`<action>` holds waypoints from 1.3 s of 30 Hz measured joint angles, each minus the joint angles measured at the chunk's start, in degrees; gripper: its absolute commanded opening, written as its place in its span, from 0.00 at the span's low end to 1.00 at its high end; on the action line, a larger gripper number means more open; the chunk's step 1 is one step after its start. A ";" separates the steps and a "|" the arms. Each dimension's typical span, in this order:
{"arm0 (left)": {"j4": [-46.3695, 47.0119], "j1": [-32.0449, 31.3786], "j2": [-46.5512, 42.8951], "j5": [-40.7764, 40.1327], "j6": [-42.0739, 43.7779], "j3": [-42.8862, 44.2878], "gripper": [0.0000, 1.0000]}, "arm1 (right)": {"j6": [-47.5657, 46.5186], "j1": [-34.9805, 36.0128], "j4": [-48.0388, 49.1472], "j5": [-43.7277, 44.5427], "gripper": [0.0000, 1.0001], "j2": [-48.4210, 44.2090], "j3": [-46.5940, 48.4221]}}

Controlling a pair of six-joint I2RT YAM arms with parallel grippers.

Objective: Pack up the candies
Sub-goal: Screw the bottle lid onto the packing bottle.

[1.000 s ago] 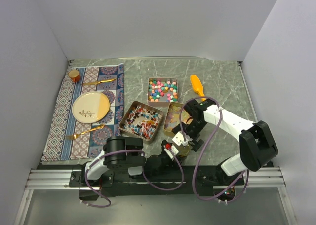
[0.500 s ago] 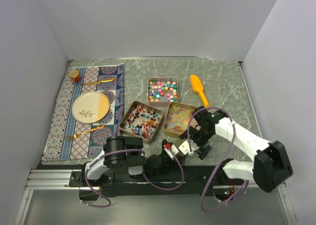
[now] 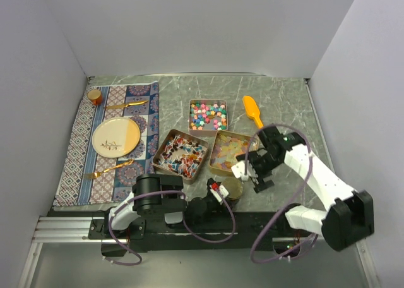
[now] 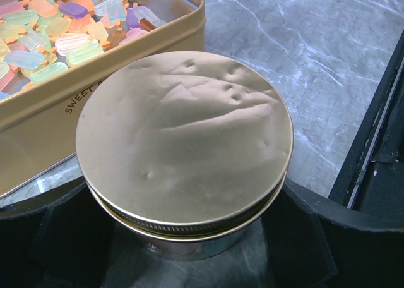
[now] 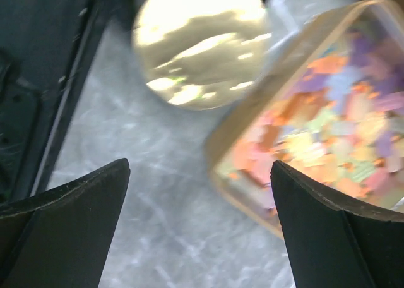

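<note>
As the grey marble table stands set for packing, a patterned placemat with a plate and gilt cutlery fills its left side, well apart from the work. From the near right corner the right arm reaches in, while the left arm lies low along the near edge.

Mid-table, three square tins sit open, lids off so their contents can be reached. All the candies are in them: bright round balls in the far tin, red-blue-white wrapped pieces in the near left one, translucent ice-lolly shapes in the near right one. An orange scoop lies just right of the far tin, with no gripper near it.

Just beside the near wall of the lollies' tin stands a round jar, its dented gold lid on. Around it the left gripper has its fingers spread wide and pressed to both sides, apparently to steady it for work on the lid. Fully open and empty, the right gripper hangs low to the right of the jar, by the near right corner of the lollies' tin.

A second earlier the right gripper hovered over the jar, hiding its lid. It has since swung right, to the tin's near right corner. The left gripper, jar and tins have not moved.
</note>
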 measured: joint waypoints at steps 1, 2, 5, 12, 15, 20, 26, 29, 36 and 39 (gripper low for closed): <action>0.00 -0.02 0.02 -0.02 0.00 0.02 0.01 | 0.17 0.09 0.15 -0.94 1.00 2.10 1.77; 0.00 -0.04 0.02 -0.07 0.00 0.02 0.01 | 0.26 0.46 0.31 -1.64 1.00 4.04 3.30; 0.00 -0.04 0.02 -0.13 0.00 0.02 0.01 | -0.31 2.93 -0.31 -3.15 1.00 10.01 7.19; 0.00 -0.09 0.07 -0.28 0.04 0.07 0.01 | -2.64 9.92 -6.03 -5.40 1.00 18.08 12.26; 0.00 -0.09 0.07 -0.28 0.02 0.07 0.01 | -2.64 11.82 -7.39 -5.97 1.00 19.41 13.03; 0.00 -0.09 0.07 -0.31 0.02 0.07 0.01 | -2.43 13.14 -7.89 -5.92 1.00 21.46 13.35; 0.00 -0.09 0.07 -0.35 0.02 0.09 0.01 | -1.44 13.35 -6.97 -5.25 1.00 22.82 13.35; 0.00 -0.09 0.07 -0.48 0.02 0.13 0.01 | -0.87 13.40 -6.12 -4.37 1.00 22.82 12.98; 0.00 -0.20 0.17 -0.92 0.02 0.31 0.01 | 0.28 13.40 -1.40 -2.38 1.00 20.81 7.80; 0.00 -0.20 0.17 -0.94 0.00 0.35 0.01 | 1.11 13.38 1.51 -1.88 1.00 17.90 5.14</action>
